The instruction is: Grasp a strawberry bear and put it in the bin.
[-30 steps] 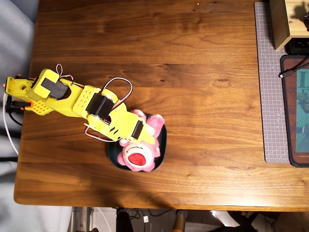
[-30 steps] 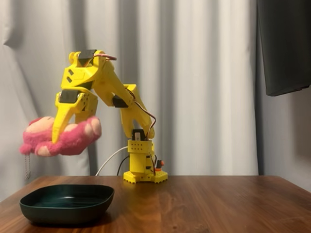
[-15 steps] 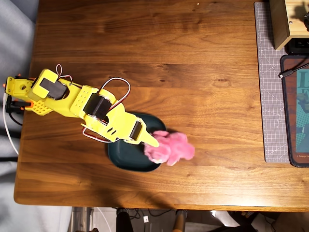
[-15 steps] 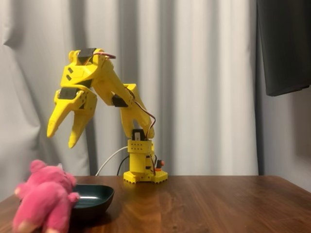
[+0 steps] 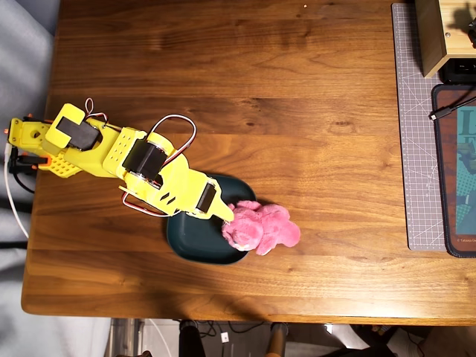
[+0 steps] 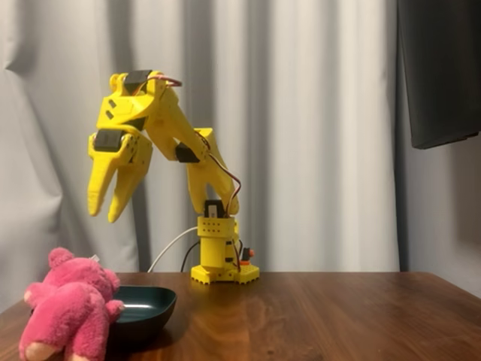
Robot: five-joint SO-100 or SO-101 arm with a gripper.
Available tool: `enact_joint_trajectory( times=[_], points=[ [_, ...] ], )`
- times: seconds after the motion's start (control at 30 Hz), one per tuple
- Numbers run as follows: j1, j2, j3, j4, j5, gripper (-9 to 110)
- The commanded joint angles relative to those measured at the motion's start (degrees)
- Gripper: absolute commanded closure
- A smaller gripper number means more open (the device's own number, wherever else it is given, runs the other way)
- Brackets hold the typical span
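Note:
The pink strawberry bear [image 5: 260, 228] lies against the right rim of the dark teal bin [image 5: 199, 236] in the overhead view, most of its body on the wood outside the dish. The fixed view shows the strawberry bear [image 6: 69, 307] leaning on the near edge of the bin [image 6: 146, 304]. My yellow gripper [image 6: 104, 216] hangs open well above both, with nothing between its fingers. From overhead the gripper [image 5: 223, 214] is over the bin's upper right part, its tip just left of the bear.
A grey cutting mat [image 5: 416, 126], a wooden box [image 5: 442, 33] and a dark pad with a cable [image 5: 455, 171] lie along the table's right side. The arm's base [image 6: 223, 263] stands at the back, before a white curtain.
One second ago the gripper held the bear above the bin. It opened, the bear fell and came to rest on the bin's rim, and the gripper has since lifted and drawn back a little.

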Motion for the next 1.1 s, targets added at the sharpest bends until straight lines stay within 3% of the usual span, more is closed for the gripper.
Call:
enact_joint_trajectory(
  times=[0.0,0.2,0.43,0.53,0.7,1.07],
  points=[
    [-1.23,10.28,2.37,2.90,-0.53,98],
    [-1.76,37.35,18.81,2.02,-0.44,98],
    [10.72,91.05,61.17,-11.87,-0.53,99],
    [17.84,97.12,69.87,-11.07,0.26,102],
    [18.72,98.35,86.57,-14.06,-0.44,102],
    [24.35,124.19,110.57,-17.58,-0.79,100]
  ],
)
